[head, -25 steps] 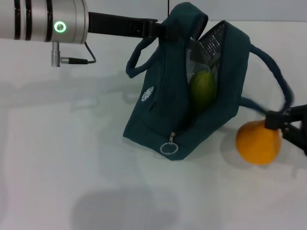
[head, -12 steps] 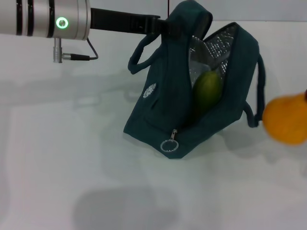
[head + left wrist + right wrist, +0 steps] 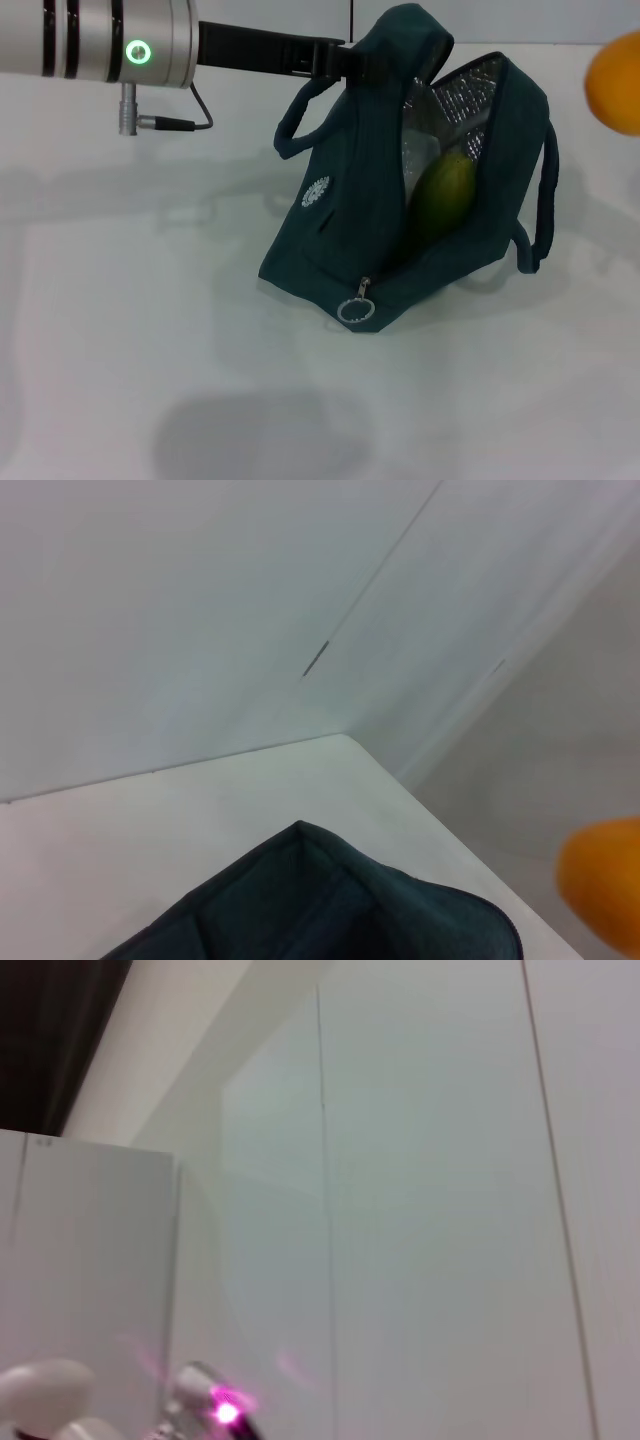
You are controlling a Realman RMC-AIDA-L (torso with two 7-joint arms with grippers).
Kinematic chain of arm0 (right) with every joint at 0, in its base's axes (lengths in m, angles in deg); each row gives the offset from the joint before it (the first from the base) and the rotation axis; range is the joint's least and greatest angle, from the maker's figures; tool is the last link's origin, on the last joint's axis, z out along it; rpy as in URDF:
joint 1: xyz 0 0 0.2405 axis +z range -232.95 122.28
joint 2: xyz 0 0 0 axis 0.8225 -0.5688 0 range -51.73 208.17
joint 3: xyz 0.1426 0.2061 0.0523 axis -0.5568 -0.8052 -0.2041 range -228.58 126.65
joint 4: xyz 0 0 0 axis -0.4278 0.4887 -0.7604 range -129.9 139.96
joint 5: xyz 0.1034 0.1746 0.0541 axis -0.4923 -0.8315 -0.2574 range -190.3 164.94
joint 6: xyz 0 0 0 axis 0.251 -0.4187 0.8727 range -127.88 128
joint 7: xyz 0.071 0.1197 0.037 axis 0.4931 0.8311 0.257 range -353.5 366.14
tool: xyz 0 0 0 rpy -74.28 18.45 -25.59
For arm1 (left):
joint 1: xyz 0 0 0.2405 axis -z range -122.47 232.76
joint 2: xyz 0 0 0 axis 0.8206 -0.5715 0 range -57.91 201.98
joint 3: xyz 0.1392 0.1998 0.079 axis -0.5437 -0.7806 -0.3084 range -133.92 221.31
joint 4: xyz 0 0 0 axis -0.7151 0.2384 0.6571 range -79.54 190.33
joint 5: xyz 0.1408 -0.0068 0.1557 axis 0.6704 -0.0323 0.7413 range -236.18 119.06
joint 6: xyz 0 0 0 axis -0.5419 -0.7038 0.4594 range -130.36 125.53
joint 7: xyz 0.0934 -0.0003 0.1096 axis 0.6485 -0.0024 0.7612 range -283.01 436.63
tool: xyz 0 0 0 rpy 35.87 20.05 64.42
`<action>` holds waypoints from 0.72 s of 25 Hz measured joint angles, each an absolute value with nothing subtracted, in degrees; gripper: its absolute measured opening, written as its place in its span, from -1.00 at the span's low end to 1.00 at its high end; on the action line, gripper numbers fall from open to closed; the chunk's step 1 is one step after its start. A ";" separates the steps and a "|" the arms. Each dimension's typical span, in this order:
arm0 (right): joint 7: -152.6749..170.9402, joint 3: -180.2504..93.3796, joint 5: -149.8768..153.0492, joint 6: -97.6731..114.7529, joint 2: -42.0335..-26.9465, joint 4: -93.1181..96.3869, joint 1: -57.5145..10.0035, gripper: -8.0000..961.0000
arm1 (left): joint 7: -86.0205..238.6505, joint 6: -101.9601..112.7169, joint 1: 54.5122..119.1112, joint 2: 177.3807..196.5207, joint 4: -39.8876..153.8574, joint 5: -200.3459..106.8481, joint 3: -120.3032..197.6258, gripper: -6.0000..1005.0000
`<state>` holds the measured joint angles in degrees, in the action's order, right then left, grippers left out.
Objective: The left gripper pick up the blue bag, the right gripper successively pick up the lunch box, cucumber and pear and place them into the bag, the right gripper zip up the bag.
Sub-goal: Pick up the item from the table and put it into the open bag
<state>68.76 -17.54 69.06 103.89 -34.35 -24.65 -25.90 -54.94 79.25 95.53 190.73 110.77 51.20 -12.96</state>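
Your left tool is clenched on the top of the blue bag, reaching in from the far left and holding that edge up. The bag sits on the white surface, mouth gaping toward the right, foil lining showing. The cucumber stands leaning inside the opening. The lunch box can't be made out in there. The zipper ring pull hangs at the near bottom corner, and one loop handle droops on the bag's right side. The pear is in the air at the far right edge, above and right of the bag, well clear of the opening. Your right tool is out of view, but it is holding the pear. The pear also shows in the left wrist view.
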 joint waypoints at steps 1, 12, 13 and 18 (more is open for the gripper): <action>68.43 -17.35 69.08 102.56 -34.54 -24.65 -25.10 -0.88 | -54.94 79.39 95.53 190.74 110.77 51.20 -12.96 -0.88; 65.93 -12.14 69.51 91.58 -36.84 -24.79 -19.18 -0.86 | -54.58 79.50 95.25 190.51 110.77 51.27 -12.91 -0.88; 65.91 -11.33 69.51 91.00 -36.84 -24.74 -18.83 -0.86 | -54.57 79.50 95.23 190.58 110.77 51.26 -12.89 -0.88; 65.54 -8.92 69.48 89.18 -36.90 -24.80 -17.48 -0.85 | -54.60 79.50 95.13 191.06 110.76 51.22 -13.00 -0.88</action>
